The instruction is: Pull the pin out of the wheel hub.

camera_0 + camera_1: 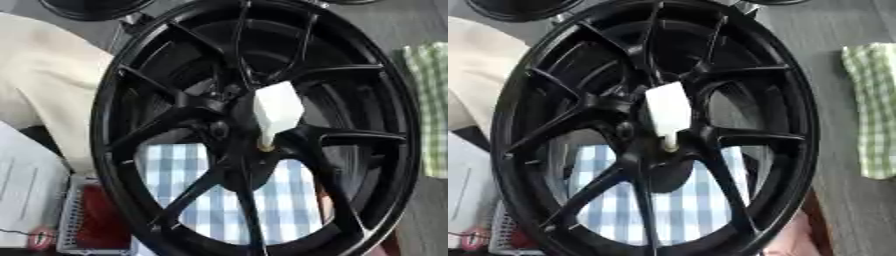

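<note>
1. Left eye view: a large black wheel hub (pixel 254 125) with thin spokes fills the frame, seen face on. A white block-shaped pin (pixel 277 112) stands out near its centre, narrowing to a small tan tip seated in a bolt hole beside the centre. A blue checked cloth (pixel 227 195) shows through the lower spokes; a green checked cloth (pixel 429 100) lies at the right edge.

2. Left eye view: neither robot hand appears, so I cannot tell how the fingers are set or whether they hold anything.

3. Right eye view: the same wheel hub sits slightly further left, the pin again upright near the centre. No hand shows here either.

4. Judgement: a hand should likely close on the white block's broad sides, clear of the spokes, then draw straight along the pin's axis, since sideways pull could jam the tip.
</note>
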{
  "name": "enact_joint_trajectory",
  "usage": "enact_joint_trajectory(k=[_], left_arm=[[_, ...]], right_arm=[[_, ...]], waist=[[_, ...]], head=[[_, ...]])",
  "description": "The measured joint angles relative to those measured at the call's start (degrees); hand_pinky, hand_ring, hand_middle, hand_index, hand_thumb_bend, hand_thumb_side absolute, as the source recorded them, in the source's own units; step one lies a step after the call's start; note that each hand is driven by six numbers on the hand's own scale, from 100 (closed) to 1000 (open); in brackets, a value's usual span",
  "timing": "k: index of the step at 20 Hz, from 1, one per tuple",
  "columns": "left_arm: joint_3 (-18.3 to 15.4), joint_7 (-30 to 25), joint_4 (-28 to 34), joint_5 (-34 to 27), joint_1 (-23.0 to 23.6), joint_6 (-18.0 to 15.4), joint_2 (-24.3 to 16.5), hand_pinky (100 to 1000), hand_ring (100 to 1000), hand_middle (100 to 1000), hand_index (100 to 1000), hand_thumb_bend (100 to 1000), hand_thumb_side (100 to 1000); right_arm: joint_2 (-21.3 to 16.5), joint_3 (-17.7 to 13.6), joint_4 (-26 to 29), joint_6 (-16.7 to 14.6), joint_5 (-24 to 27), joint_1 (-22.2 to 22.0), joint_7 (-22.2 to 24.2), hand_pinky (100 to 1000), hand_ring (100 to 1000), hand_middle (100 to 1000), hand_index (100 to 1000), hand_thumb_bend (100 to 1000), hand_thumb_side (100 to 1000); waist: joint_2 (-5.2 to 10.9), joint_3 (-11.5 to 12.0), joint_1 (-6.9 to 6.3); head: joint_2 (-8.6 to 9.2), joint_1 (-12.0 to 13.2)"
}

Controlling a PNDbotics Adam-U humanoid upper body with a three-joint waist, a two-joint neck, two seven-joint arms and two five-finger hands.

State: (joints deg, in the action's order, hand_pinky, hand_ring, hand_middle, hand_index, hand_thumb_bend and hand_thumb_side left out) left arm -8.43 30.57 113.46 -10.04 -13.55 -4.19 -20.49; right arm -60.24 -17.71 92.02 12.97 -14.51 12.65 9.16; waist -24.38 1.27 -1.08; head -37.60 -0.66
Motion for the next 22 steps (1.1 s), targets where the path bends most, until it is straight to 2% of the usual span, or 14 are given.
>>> enact_joint_trajectory(k=[1, 4, 5, 8, 11, 16, 17, 18, 19, 22], left_arm=[[0.0, 0.0, 0.0, 0.0, 0.0, 0.0, 0.1, 810, 730, 612, 802, 240, 712], [-0.1, 0.0, 0.0, 0.0, 0.0, 0.0, 0.4, 810, 730, 612, 802, 240, 712], [-0.1, 0.0, 0.0, 0.0, 0.0, 0.0, 0.4, 810, 730, 612, 801, 238, 708], [-0.3, 0.0, 0.0, 0.0, 0.0, 0.0, 0.4, 810, 730, 612, 801, 240, 708], [-0.3, 0.0, 0.0, 0.0, 0.0, 0.0, 0.4, 810, 730, 612, 801, 242, 708], [-0.3, 0.0, 0.0, 0.0, 0.0, 0.0, 0.4, 810, 730, 612, 801, 242, 708], [-0.3, 0.0, 0.0, 0.0, 0.0, 0.0, 0.4, 810, 731, 612, 801, 243, 708], [-0.3, 0.0, 0.0, 0.0, 0.0, 0.0, 0.4, 810, 731, 612, 801, 243, 709], [-0.3, 0.0, 0.0, 0.0, 0.0, 0.0, 0.4, 810, 731, 612, 801, 244, 710], [-0.3, 0.0, 0.0, 0.0, 0.0, 0.0, 0.4, 810, 731, 612, 801, 244, 708]], right_arm=[[0.7, -0.4, -1.0, 0.6, -0.1, -0.7, -0.6, 832, 744, 615, 632, 100, 100], [2.1, -1.2, -3.0, 1.8, -0.1, -1.6, -1.7, 832, 744, 615, 632, 100, 100], [2.2, -1.3, -3.4, 1.9, -0.1, -1.7, -1.9, 887, 859, 879, 817, 217, 275], [3.4, -2.5, -4.9, 3.0, 0.0, -2.5, -2.9, 887, 862, 881, 825, 232, 313], [4.3, -3.5, -6.0, 4.4, 0.4, -2.6, -5.1, 884, 855, 868, 816, 228, 319], [4.5, -3.8, -5.8, 5.0, 1.4, -2.5, -7.9, 877, 849, 847, 803, 221, 302], [4.5, -3.8, -5.8, 5.2, 1.4, -2.5, -8.1, 879, 853, 857, 810, 211, 225], [4.5, -3.7, -5.8, 5.4, 1.4, -2.3, -8.1, 879, 853, 857, 810, 210, 219], [4.5, -3.6, -5.8, 5.8, 1.2, -2.3, -8.0, 880, 855, 862, 812, 195, 153], [4.5, -3.2, -5.4, 6.5, 0.4, -1.8, -7.4, 874, 843, 836, 797, 205, 268]], waist=[[0.01, 0.0, 0.02], [0.03, 0.0, 0.07], [0.03, 0.0, 0.08], [0.54, 0.0, 0.11], [0.76, 0.0, 0.10], [0.84, 0.2, 0.15], [0.85, 0.3, 0.17], [0.85, 0.3, 0.19], [0.85, 0.4, 0.22], [0.86, 0.7, 0.53]], head=[[0.01, 0.0], [0.04, 0.1], [0.06, 0.1], [0.09, 0.4], [0.10, 0.6], [0.10, 0.6], [0.10, 0.6], [0.11, 0.6], [0.12, 0.6], [0.17, 0.5]])
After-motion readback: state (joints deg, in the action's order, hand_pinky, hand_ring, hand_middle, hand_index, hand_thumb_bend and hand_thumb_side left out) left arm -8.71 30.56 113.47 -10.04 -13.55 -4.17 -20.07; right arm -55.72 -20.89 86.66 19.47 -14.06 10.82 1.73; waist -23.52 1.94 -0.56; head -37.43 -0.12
